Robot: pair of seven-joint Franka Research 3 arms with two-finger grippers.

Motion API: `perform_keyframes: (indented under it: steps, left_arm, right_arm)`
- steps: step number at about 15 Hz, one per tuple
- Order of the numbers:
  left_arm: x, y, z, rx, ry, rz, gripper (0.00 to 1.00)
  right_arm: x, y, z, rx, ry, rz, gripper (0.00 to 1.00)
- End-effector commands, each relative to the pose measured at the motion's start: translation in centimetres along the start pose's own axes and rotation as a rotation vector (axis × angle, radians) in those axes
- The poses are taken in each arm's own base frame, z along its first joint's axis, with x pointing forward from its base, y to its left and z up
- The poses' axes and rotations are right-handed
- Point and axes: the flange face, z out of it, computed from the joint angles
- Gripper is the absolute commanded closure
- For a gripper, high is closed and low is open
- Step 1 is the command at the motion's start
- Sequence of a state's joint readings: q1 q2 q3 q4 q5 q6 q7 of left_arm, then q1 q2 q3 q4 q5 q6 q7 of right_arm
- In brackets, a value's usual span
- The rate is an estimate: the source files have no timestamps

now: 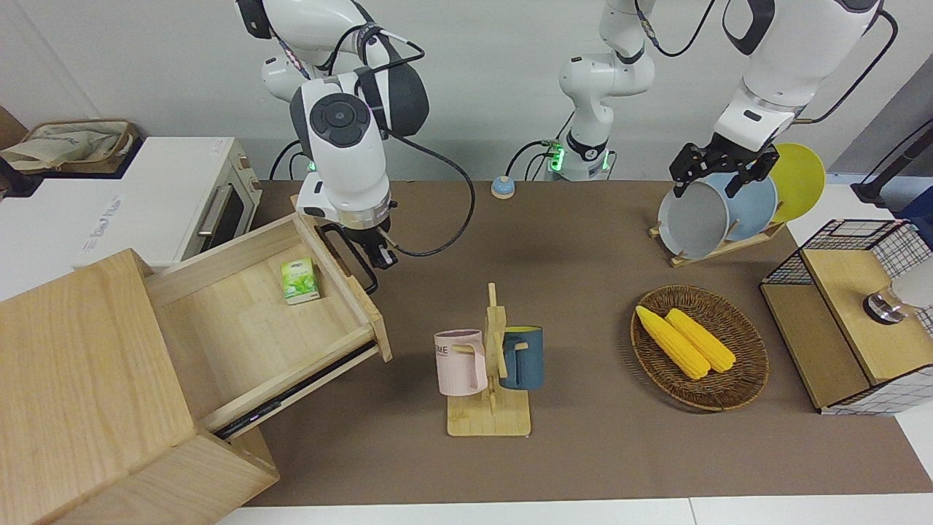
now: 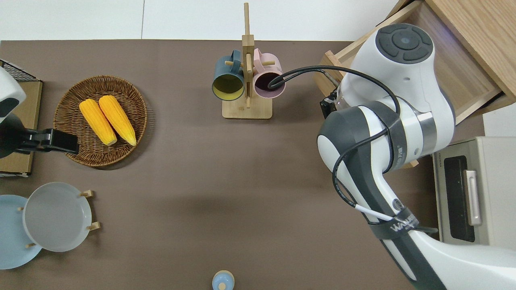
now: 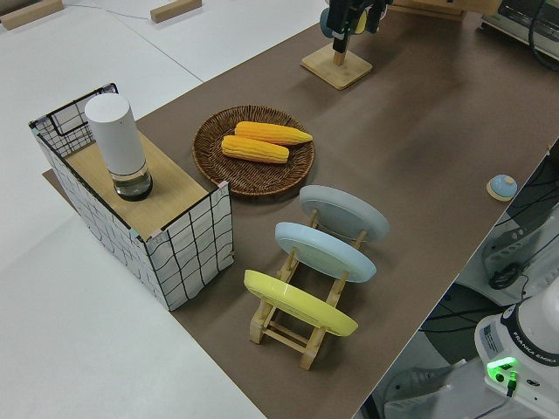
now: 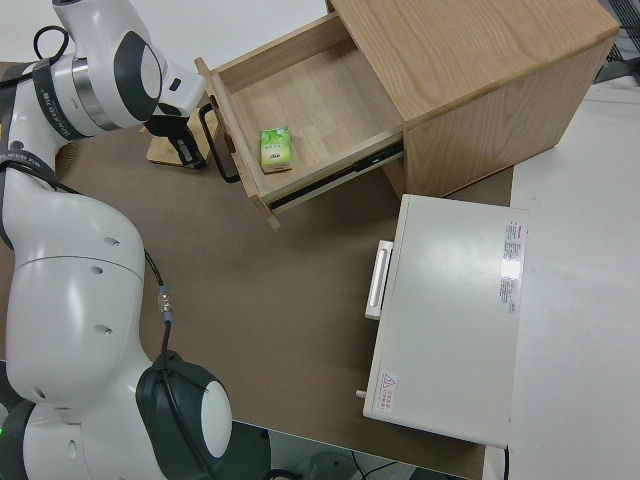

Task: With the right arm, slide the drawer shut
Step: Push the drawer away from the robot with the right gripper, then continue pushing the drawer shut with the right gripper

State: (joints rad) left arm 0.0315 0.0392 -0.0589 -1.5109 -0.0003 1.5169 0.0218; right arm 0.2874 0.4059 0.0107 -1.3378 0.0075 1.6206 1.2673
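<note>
1. Fingers of the right gripper (image 1: 379, 255): we can't tell if they're apart or together; they sit just beside the black loop handle (image 1: 350, 257) on the drawer front, contact not clear.
2. Right arm (image 1: 342, 138) comes down w/ its wrist over the drawer's front edge; in the overhead view it hides the handle.
3. Drawer (image 1: 248, 306) is pulled well out of the wood cabinet (image 1: 80, 379), at the right arm's end of the table, w/ a black slide rail visible on its side.
4. We see a small green box (image 1: 299, 281) lying in the drawer, near its front wall.
5. White toaster oven (image 1: 146, 197) stands beside the cabinet, nearer to the robots.
6. Mug stand (image 1: 490, 394) w/ a pink mug (image 1: 459, 362) & a blue mug (image 1: 525, 357) is mid-table, near the drawer front.
7. Wicker basket (image 1: 743, 379) holds two corn cobs (image 1: 685, 341), toward the left arm's end.
8. Left arm is parked; its gripper (image 1: 721, 169) shows fingers apart.
</note>
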Motion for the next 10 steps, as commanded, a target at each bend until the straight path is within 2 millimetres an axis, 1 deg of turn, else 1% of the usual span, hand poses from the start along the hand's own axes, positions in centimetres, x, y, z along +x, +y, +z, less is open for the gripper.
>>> perform_keyframes:
  steps: [1, 4, 6, 9, 10]
  left_arm:
    - [0.1, -0.1, -0.3, 0.016, -0.007, 0.009, 0.01]
    - [0.1, -0.1, -0.3, 0.016, -0.007, 0.009, 0.01]
    - [0.1, -0.1, -0.4, 0.016, -0.006, 0.009, 0.01]
    - [0.1, -0.1, -0.4, 0.016, -0.006, 0.009, 0.00]
    - [0.1, -0.1, -0.3, 0.016, -0.007, 0.009, 0.01]
  right_arm:
    - [1.8, -0.8, 0.2, 0.060, -0.009, 0.021, 1.000]
    - [3.9, -0.5, 0.1, 0.077, -0.007, 0.015, 1.000]
    - [5.7, 0.0, 0.0, 0.082, -0.007, 0.009, 1.000]
    - [8.2, 0.7, -0.5, 0.098, -0.002, 0.006, 1.000]
    - [8.7, 0.8, -0.7, 0.104, -0.001, 0.008, 1.000]
